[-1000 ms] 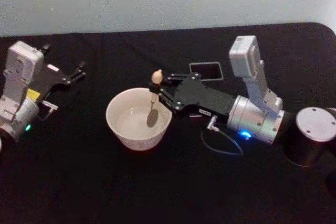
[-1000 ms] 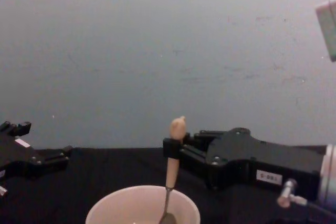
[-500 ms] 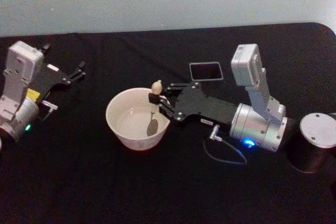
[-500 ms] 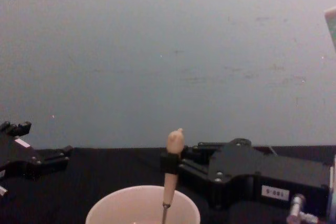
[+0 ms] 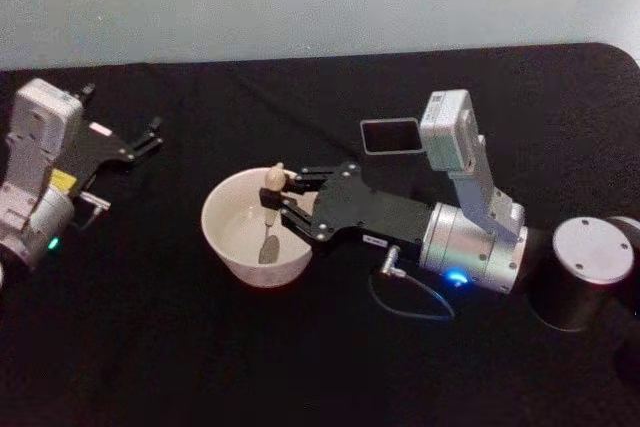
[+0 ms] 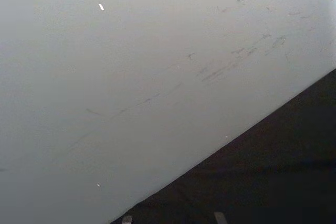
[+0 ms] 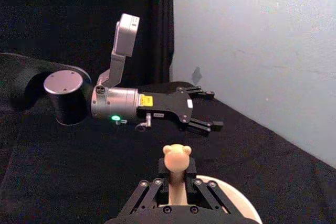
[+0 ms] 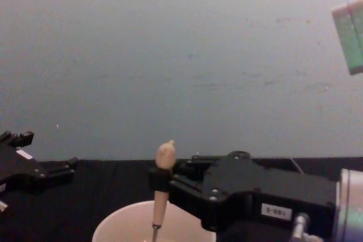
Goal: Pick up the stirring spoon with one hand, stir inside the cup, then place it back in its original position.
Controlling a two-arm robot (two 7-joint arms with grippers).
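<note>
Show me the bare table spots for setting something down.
Free: the table on the robot's side of the cup, and between the cup and the parked, open left gripper. Crowded: right gripper holding the stirring spoon in the cup, holder just behind.

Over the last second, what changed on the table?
The right gripper, shut on the stirring spoon, swept it toward the robot's left inside the cup, from near the right wall to about the middle. Nothing was grasped or released. The cup, the dark holder and the open left gripper, parked at the left, stayed put.
</note>
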